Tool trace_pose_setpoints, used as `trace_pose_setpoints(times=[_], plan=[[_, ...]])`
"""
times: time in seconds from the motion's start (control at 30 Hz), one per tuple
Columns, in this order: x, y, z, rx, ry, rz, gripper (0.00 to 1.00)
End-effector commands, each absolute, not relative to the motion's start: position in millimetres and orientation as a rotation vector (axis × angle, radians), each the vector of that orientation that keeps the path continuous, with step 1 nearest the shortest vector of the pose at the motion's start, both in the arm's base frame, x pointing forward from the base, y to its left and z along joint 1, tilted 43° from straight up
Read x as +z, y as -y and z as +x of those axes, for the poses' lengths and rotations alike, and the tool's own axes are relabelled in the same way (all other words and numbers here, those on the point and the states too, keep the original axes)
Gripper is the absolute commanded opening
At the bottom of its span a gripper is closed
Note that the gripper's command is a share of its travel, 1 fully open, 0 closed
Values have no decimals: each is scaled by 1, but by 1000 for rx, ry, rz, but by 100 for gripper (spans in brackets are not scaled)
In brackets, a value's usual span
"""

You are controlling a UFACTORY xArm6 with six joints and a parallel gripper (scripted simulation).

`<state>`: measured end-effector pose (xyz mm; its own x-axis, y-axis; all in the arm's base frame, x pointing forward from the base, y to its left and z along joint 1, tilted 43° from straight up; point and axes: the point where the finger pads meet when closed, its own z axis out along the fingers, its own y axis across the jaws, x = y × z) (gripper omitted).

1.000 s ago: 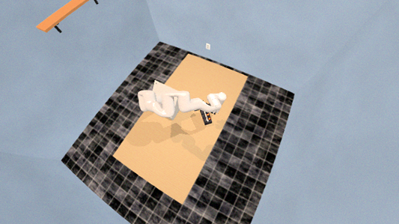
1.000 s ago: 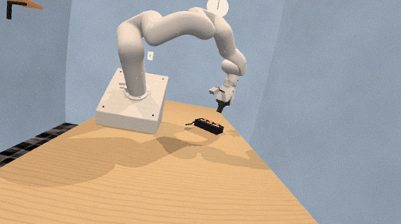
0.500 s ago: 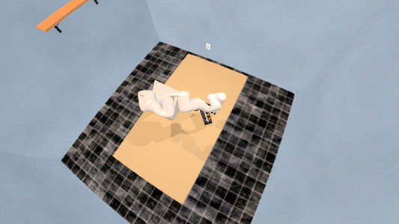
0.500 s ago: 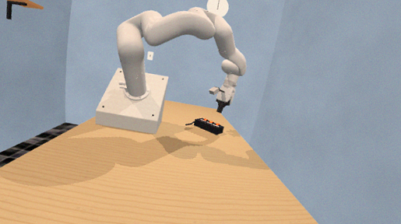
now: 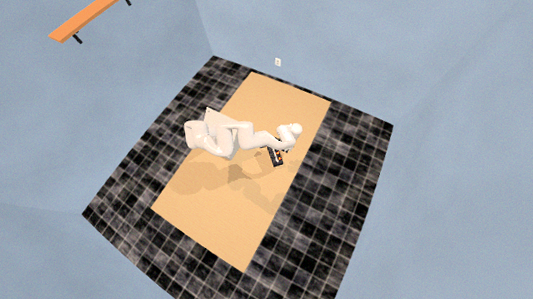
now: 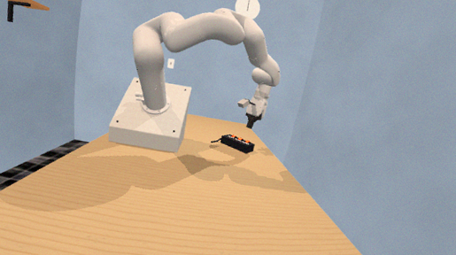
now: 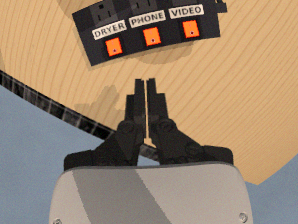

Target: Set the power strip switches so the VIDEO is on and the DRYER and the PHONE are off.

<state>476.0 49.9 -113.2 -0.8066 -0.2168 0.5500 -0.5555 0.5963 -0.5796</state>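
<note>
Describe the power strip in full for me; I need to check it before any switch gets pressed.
The power strip is a black, plastic-looking bar lying flat, right way up, on the wooden table near its far edge. It has three sockets, white labels DRYER, PHONE and VIDEO, and an orange switch under each; their positions cannot be told. A dark cord leaves the VIDEO end. The shut gripper hangs above it, touching nothing.

We read three white labels on the power strip [image 7: 148,22]: DRYER [image 7: 109,30], PHONE [image 7: 147,18], VIDEO [image 7: 185,10].
</note>
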Motion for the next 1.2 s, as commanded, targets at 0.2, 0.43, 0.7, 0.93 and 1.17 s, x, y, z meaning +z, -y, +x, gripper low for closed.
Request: trace_pose_setpoints(times=[0.2,0.43,0.7,0.93,1.17], plan=[[-112,-51,477,1081,2405,618,0],[-112,-51,477,1081,2405,618,0],[-134,-31,479,1083,2405,618,0],[-149,-18,479,1082,2404,618,0],[-149,-18,479,1082,2404,618,0]])
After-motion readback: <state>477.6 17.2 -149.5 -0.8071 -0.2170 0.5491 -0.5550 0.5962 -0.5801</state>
